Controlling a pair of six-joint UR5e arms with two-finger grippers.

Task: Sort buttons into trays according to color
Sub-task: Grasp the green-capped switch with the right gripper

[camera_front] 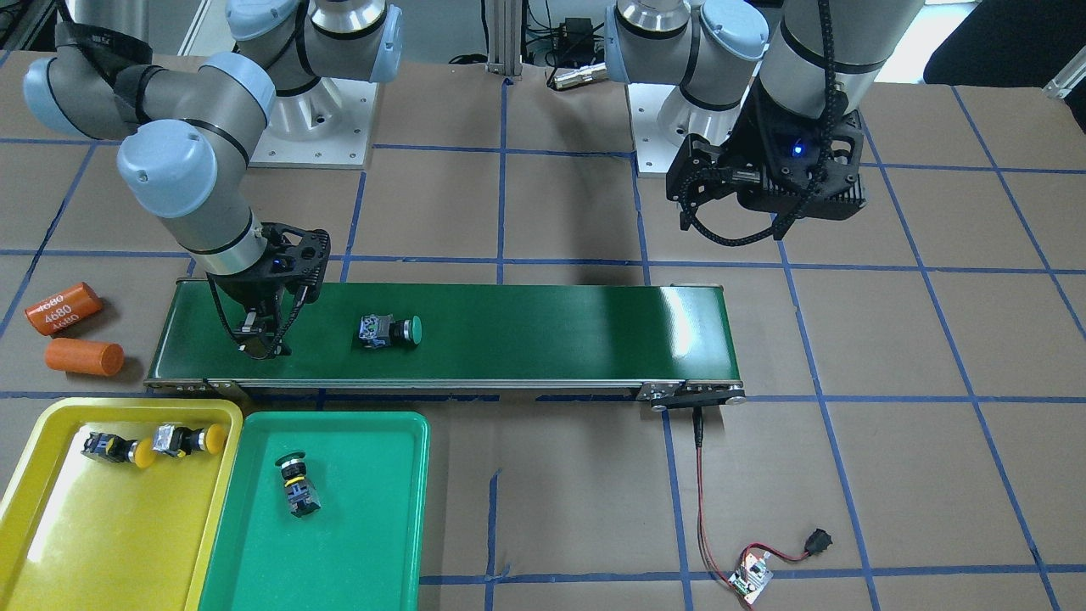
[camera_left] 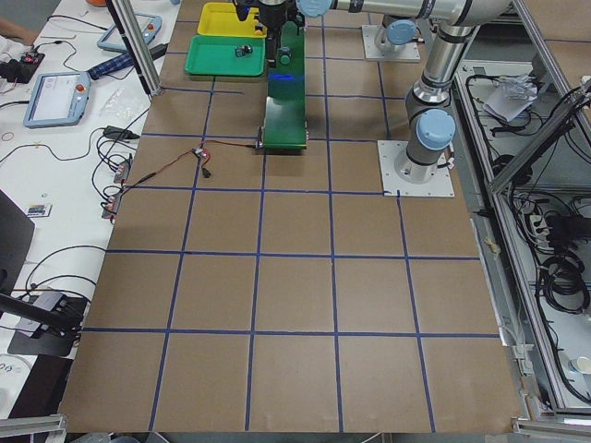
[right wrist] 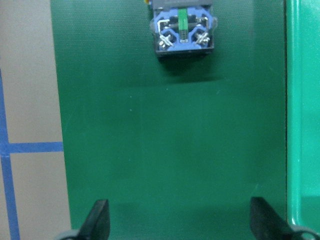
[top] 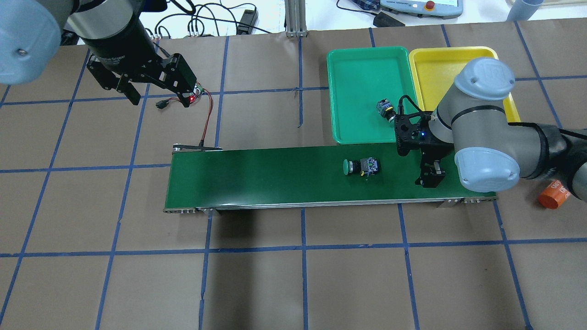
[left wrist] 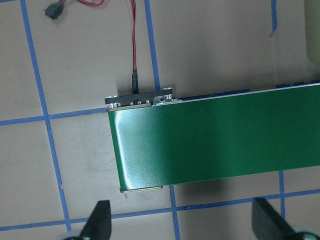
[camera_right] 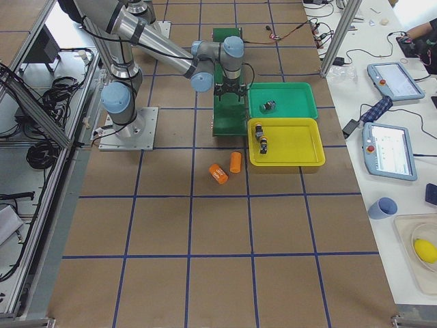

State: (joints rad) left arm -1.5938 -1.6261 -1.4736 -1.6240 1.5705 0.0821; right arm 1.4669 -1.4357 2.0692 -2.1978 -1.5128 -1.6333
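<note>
One green button (camera_front: 389,331) lies on its side on the conveyor belt (camera_front: 551,327), near the right claw (right wrist: 180,220), which hovers released and empty over the belt. The left claw (left wrist: 182,222), also released, hangs above the worktop (camera_front: 891,441) by the belt's other end.

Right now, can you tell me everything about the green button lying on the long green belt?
The green button is a little push-button switch lying on its side on the conveyor belt. It has a round green mushroom cap, a black-and-grey blocky body, and a back end of blue plastic with shiny metal screws and a green strip. Its cap points away from the right gripper, which hangs open nearby, not touching. Only the belt touches it.
</note>
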